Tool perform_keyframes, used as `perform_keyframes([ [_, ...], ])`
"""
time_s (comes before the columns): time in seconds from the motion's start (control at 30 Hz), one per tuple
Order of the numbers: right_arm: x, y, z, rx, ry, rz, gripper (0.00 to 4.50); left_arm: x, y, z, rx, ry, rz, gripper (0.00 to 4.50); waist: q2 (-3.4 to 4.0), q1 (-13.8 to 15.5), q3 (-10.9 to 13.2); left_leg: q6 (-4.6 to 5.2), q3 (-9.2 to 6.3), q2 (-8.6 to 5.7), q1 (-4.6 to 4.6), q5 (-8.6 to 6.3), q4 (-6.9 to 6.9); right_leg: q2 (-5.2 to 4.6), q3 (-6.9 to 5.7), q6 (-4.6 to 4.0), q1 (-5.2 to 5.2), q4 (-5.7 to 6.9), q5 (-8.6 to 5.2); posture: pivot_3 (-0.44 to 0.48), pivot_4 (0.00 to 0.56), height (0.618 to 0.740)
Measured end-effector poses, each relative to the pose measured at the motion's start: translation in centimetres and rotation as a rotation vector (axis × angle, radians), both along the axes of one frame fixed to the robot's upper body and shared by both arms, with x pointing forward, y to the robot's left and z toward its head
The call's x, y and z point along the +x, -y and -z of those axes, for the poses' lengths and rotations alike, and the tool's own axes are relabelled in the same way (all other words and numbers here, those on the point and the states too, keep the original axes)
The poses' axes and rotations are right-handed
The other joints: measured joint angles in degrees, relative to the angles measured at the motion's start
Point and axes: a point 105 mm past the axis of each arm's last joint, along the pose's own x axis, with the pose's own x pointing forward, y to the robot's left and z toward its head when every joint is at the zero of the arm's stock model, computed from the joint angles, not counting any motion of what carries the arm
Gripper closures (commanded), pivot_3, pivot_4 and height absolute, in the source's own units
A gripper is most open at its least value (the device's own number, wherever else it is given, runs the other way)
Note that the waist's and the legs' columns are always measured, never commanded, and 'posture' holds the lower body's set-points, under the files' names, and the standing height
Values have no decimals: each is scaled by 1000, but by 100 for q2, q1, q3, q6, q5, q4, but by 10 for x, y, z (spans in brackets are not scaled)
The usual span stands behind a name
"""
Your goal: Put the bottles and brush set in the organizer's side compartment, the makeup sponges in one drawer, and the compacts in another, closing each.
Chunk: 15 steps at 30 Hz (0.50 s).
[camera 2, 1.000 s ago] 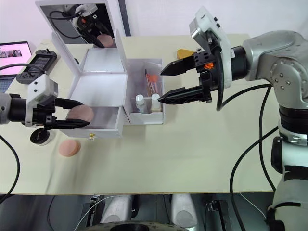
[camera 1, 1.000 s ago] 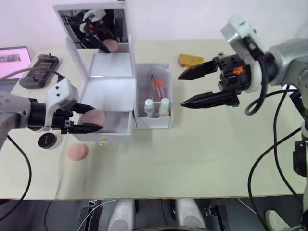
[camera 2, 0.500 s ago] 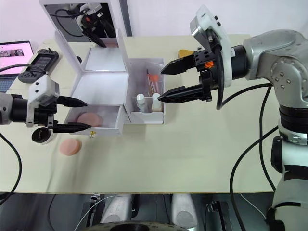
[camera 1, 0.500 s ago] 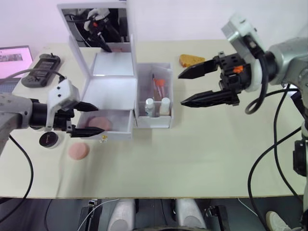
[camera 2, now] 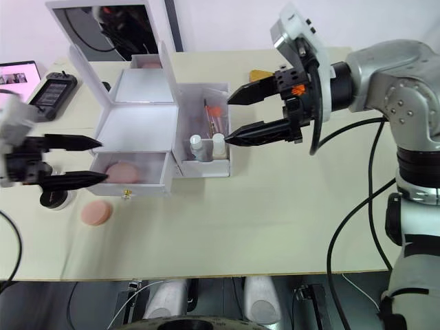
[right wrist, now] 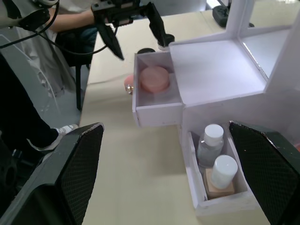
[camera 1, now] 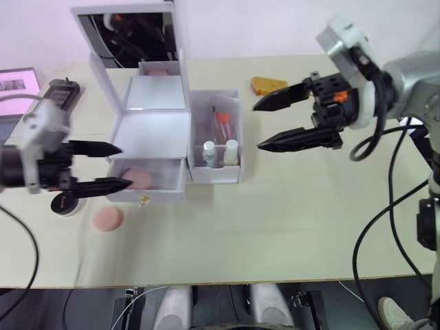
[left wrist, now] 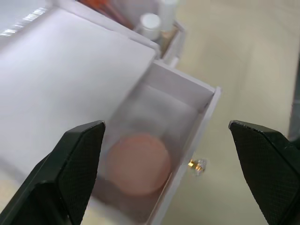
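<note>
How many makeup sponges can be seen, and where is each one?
2. One makeup sponge lies inside the open drawer of the organizer. The other sponge lies on the table, in front of that drawer, towards the robot's left. None seems hidden.

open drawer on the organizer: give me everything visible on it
The open drawer is the lower front one of the white plastic organizer, pulled out toward the robot under the flat white top. It is a shallow white tray with a small gold knob on its front. One round pink-beige makeup sponge lies flat inside, toward its left end; the rest of the tray is bare. The left hand hangs open just left of it, not touching it.
</note>
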Motion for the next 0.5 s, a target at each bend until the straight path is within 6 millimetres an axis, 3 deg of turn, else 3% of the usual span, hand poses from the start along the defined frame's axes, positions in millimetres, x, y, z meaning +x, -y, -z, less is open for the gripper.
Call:
perform_keyframes([
  [0.07,0,-2,-4,4,20,-14,0,-5,-11,1,-34,26,-59,53,1,2,0,0,-1,2,1,0,1,2,0,0,1,1,0,0,150,740],
  [0.27,26,-6,-13,33,142,14,0,-32,-46,42,-117,65,-334,53,-16,-28,-9,-1,4,5,2,0,-1,6,8,-3,2,-3,1,0,150,740],
  [0.33,33,12,23,14,118,26,0,-49,-61,49,-79,81,-425,53,-86,67,-51,-2,0,28,5,-1,-1,29,5,-6,22,-26,0,0,150,740],
  [0.4,41,30,70,-1,-5,66,0,-71,-80,64,-86,63,-552,53,-86,116,-50,-3,11,32,-2,-3,11,33,11,-11,30,-52,4,0,150,740],
  [0.43,44,34,81,-1,-39,83,0,-82,-88,71,-85,46,-601,53,-60,116,-30,-5,34,32,-4,-2,11,33,34,-18,23,-63,8,0,150,740],
  [0.5,47,38,80,5,-20,89,0,-93,-93,73,-73,54,-636,53,-25,132,-10,-9,49,33,3,2,13,35,53,-28,17,-59,13,0,150,740],
])
